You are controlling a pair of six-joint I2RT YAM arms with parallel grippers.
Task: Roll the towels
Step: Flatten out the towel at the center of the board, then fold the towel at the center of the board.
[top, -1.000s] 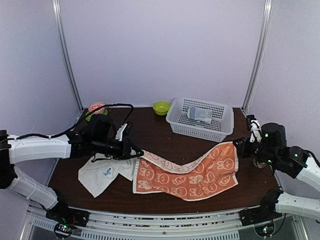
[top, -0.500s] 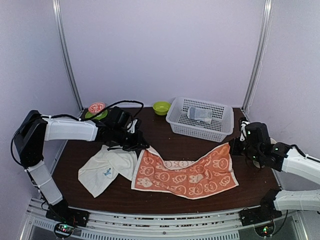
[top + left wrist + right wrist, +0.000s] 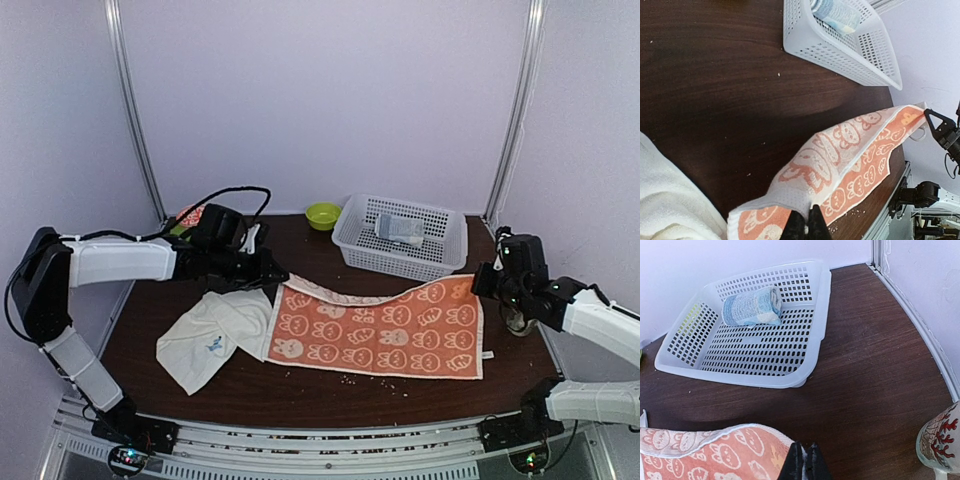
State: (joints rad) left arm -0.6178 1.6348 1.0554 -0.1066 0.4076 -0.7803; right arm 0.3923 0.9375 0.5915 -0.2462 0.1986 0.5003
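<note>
The orange-pink cartoon towel is stretched wide across the table's middle, its far edge held up off the wood. My left gripper is shut on its far left corner, seen in the left wrist view. My right gripper is shut on its far right corner, seen in the right wrist view. The towel shows there too and in the left wrist view. The plain cream-white towel with a small blue mark lies crumpled at the left, partly under the orange one.
A white perforated basket at the back right holds a grey-blue rolled towel. A green bowl sits just left of it. A patterned cup stands at the right edge by my right arm. A red dish lies at the back left.
Both grippers pulled the orange towel's far corners apart and toward the back, so the sagging, wrinkled towel now lies stretched and flat. The white towel has not moved.
</note>
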